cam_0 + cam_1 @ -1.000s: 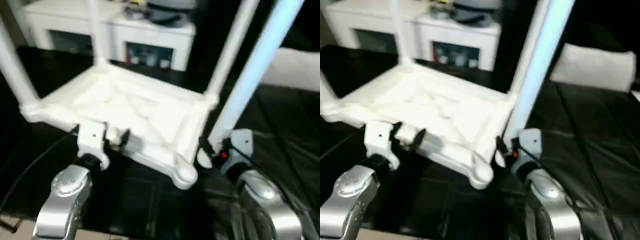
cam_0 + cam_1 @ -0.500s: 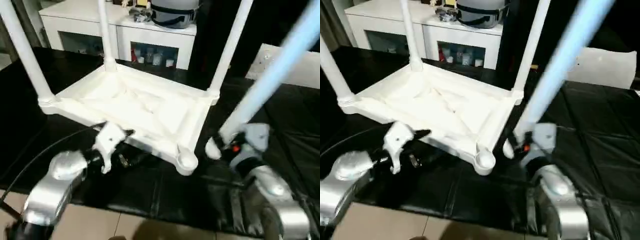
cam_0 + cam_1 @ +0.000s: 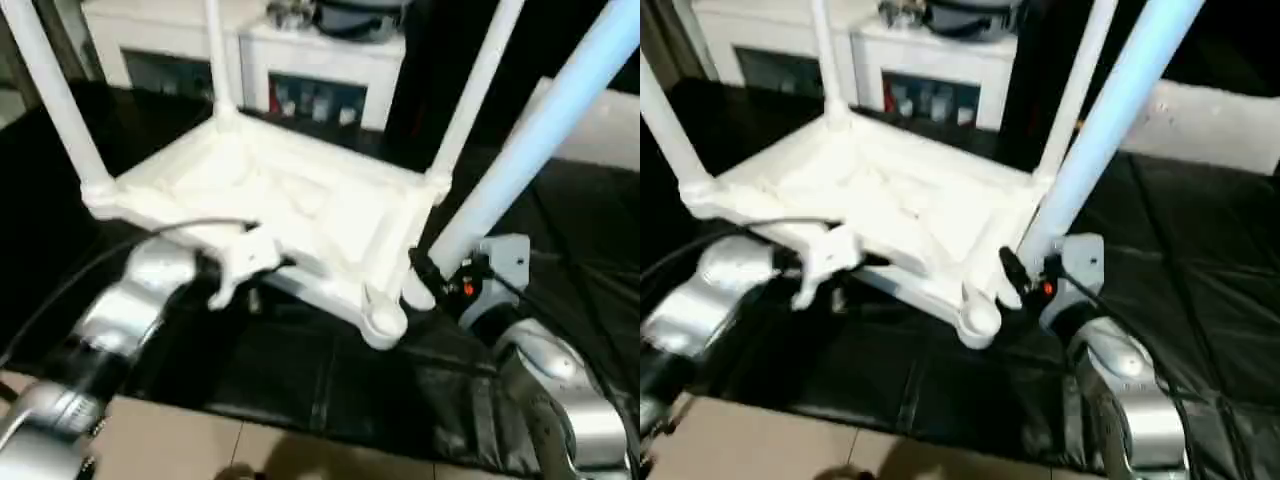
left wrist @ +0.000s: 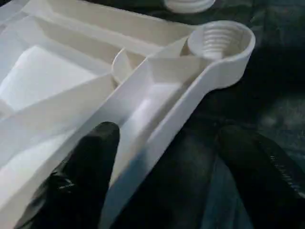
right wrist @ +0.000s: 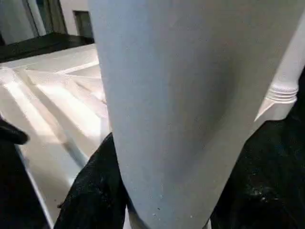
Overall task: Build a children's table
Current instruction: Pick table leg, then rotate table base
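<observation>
The children's table top (image 3: 290, 200) lies upside down on a black mat, with three white legs (image 3: 55, 100) standing in its far and left corners. The round socket (image 3: 383, 322) at the near right corner is empty; its thread shows in the left wrist view (image 4: 219, 40). My right gripper (image 3: 430, 280) is shut on the fourth leg (image 3: 540, 130), which slants up to the right with its lower end just beside that socket. My left gripper (image 3: 265, 265) is open at the top's near rim, and its fingers (image 4: 90, 162) straddle the rim wall.
A white cabinet with glass doors (image 3: 320, 75) stands behind the mat, with a grey round thing on top. A flat white panel (image 3: 1220, 125) lies at the far right. Tiled floor (image 3: 250, 450) borders the mat's near edge. A black cable (image 3: 180, 228) runs over my left forearm.
The camera has shifted. My left arm has swung out to the left while its gripper stays at the near rim. The held leg's lower end sits closer to the empty socket.
</observation>
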Motion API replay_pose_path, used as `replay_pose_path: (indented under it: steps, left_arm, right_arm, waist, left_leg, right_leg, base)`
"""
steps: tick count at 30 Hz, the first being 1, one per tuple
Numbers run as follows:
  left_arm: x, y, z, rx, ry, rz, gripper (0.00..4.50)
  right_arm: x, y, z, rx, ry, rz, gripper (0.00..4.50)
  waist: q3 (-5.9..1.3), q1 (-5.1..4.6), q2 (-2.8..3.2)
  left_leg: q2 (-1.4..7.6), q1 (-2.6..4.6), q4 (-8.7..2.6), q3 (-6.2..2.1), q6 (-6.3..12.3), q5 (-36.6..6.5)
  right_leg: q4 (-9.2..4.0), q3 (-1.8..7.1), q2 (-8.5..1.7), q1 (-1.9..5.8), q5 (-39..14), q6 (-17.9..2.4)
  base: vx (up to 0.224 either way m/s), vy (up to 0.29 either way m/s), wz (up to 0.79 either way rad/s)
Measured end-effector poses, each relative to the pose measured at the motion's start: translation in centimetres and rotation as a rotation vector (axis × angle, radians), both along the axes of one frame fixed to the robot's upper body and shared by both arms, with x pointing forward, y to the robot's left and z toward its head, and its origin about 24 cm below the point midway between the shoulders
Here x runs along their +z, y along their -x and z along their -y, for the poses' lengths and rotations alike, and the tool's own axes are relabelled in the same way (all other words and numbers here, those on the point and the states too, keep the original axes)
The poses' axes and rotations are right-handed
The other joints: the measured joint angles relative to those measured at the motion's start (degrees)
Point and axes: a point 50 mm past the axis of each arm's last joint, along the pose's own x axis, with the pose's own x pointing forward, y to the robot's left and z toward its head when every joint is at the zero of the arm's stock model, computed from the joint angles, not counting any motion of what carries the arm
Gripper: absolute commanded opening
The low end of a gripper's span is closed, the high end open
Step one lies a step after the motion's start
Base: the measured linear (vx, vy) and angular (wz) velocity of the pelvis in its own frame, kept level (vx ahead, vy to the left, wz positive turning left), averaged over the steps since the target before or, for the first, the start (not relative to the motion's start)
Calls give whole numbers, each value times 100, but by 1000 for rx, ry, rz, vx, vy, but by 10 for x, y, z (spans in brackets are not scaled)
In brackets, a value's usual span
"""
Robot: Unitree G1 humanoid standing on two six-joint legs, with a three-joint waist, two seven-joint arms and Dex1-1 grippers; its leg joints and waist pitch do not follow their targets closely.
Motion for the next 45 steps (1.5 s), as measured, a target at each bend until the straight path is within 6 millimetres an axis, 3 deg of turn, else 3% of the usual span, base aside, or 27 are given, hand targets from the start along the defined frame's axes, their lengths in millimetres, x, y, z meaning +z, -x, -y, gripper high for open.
replay_pose_path:
  steps: [17, 26, 34, 45]
  left_arm:
    - [-8, -21, 26, -98, -50, 26, 247]
    - [-18, -24, 33, -161, -169, 53, 167]
    - [-16, -30, 38, -194, -241, 96, 111]
    - [-2, -32, 39, -366, -429, -1, 38]
  right_arm:
    - [-9, 12, 6, -8, 20, -35, 188]
    - [-8, 14, 7, -10, 31, -33, 188]
    - [-8, 14, 8, -8, 39, -31, 188]
    - [-5, 8, 10, 18, 77, -10, 188]
  waist:
    - [6, 19, 35]
    - [7, 16, 47]
    - [6, 18, 51]
    - [7, -2, 48]
  left_leg:
    - [0, 3, -1, 49, 2, 0]
    - [0, 2, -1, 67, 17, 7]
    - [0, 2, -1, 69, 17, 7]
    - [1, 3, -7, 77, 24, 4]
  right_leg:
    - [0, -5, -35, 5, 12, 4]
    - [-2, -4, -45, 4, 12, 5]
    - [-2, -5, -47, 5, 13, 6]
    - [-10, -1, -47, 1, 11, 4]
  base:
    - [0, 0, 0]
    - [0, 0, 0]
    - [0, 0, 0]
    - [0, 0, 0]
